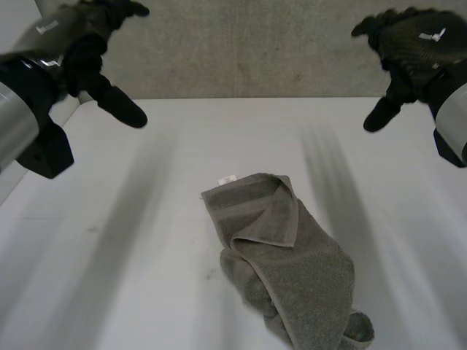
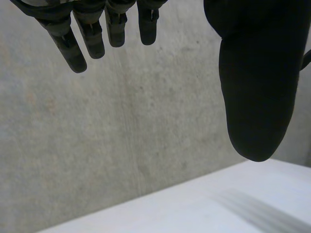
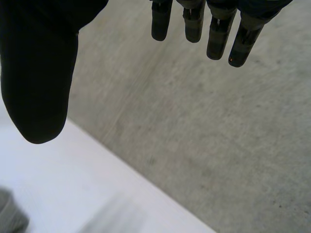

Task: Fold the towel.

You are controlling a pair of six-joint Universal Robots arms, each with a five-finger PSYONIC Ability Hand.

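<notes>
A grey-green towel (image 1: 292, 266) lies crumpled in a loose heap on the white table (image 1: 146, 255), near its front edge, with a small white label (image 1: 227, 179) at its far corner. My left hand (image 1: 84, 44) hangs high over the table's far left, open, fingers (image 2: 80, 34) straight and thumb (image 2: 257, 87) spread, holding nothing. My right hand (image 1: 412, 47) hangs high at the far right, likewise open and empty, its fingers (image 3: 214, 29) straight and thumb (image 3: 39, 82) apart. Both hands are well clear of the towel. In the right wrist view a bit of the towel (image 3: 9, 216) shows beneath the thumb.
A grey concrete wall (image 1: 248, 51) rises right behind the table's far edge (image 1: 255, 98). Bare white tabletop stretches to the left and right of the towel.
</notes>
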